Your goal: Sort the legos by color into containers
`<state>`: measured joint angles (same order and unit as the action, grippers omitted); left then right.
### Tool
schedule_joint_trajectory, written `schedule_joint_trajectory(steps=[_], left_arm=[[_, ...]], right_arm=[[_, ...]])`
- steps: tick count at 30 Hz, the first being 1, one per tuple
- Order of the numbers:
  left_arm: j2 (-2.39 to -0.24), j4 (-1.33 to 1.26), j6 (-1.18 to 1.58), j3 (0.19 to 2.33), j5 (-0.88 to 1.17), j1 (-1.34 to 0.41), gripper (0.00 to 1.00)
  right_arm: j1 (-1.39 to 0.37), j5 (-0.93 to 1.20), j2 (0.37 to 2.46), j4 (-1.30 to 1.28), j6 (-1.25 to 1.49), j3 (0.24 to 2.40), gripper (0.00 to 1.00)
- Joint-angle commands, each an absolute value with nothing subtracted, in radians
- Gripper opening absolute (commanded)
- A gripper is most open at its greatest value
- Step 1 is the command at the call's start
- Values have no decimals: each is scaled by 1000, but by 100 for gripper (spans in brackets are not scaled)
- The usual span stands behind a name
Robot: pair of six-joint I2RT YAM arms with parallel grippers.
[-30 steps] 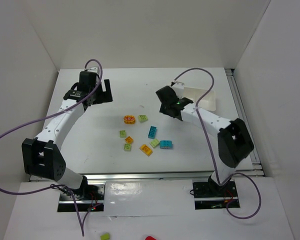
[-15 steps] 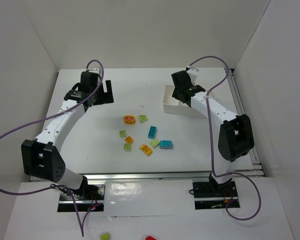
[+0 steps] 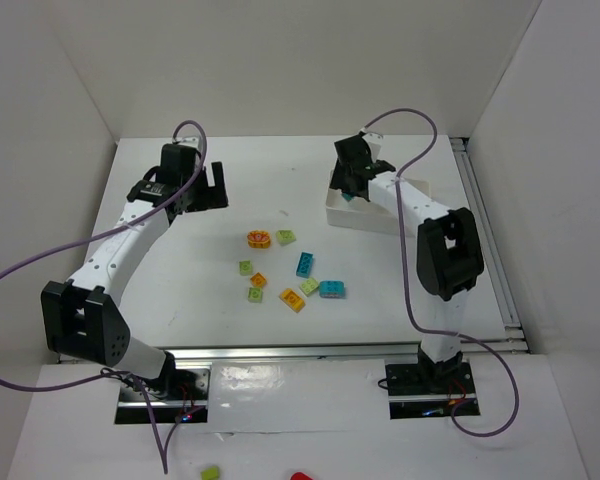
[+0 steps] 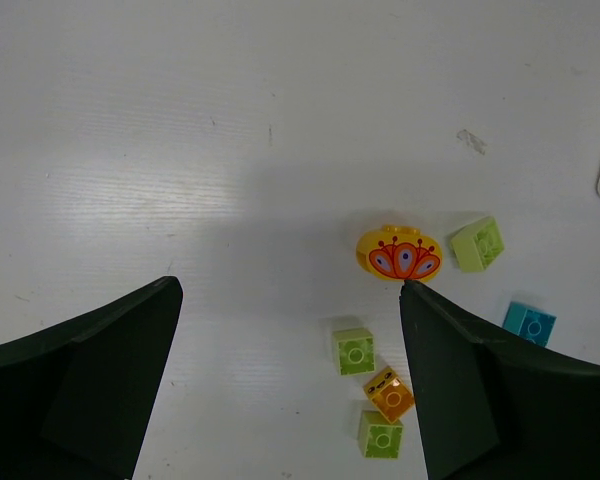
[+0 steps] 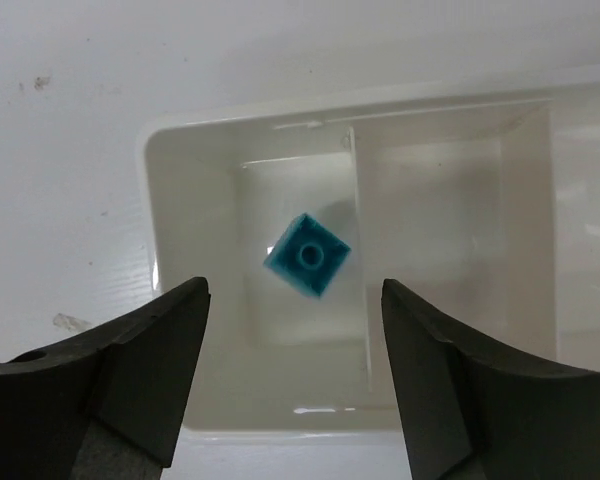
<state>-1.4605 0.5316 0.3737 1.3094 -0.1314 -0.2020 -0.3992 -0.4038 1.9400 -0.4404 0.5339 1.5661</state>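
The white three-compartment tray (image 3: 372,222) sits at the back right. My right gripper (image 3: 354,178) hangs open over its left end. In the right wrist view a cyan lego (image 5: 307,256) is in the tray's end compartment (image 5: 200,190), beside a divider, free of the right gripper (image 5: 295,288). Several legos lie loose mid-table: a round orange-yellow piece (image 3: 258,239), green ones (image 3: 286,237), cyan ones (image 3: 305,264) and two orange ones (image 3: 293,299). My left gripper (image 3: 217,187) is open at the back left, empty. The left gripper (image 4: 290,288) looks down on the round piece (image 4: 398,253) and a green lego (image 4: 353,350).
White walls close in the table on three sides. A metal rail (image 3: 485,240) runs along the right edge. Purple cables loop over both arms. A green piece (image 3: 210,472) and a red one (image 3: 300,477) lie off the table in front of the arm bases.
My right gripper swung from beside the tray to over its left end and opened, letting go of the cyan lego into the compartment. The left arm stayed still.
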Motion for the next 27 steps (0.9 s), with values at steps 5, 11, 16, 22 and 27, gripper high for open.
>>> schedule_joint_trajectory(steps=[5, 11, 16, 22, 27], left_arm=[[-1421, 560, 380, 1336, -130, -207, 100], [-1411, 560, 371, 1336, -160, -207, 100], [-1411, 560, 394, 1336, -160, -207, 100], [-1420, 560, 394, 1327, -160, -207, 100], [-1411, 560, 394, 1309, -169, -207, 100]], right_arm=[[-426, -434, 1797, -407, 468, 1524, 83], [-544, -310, 1623, -416, 457, 1320, 85], [-714, -264, 1641, -442, 541, 1224, 98], [-791, -245, 1778, -442, 617, 1239, 99], [-792, -236, 1850, -433, 627, 1249, 86]])
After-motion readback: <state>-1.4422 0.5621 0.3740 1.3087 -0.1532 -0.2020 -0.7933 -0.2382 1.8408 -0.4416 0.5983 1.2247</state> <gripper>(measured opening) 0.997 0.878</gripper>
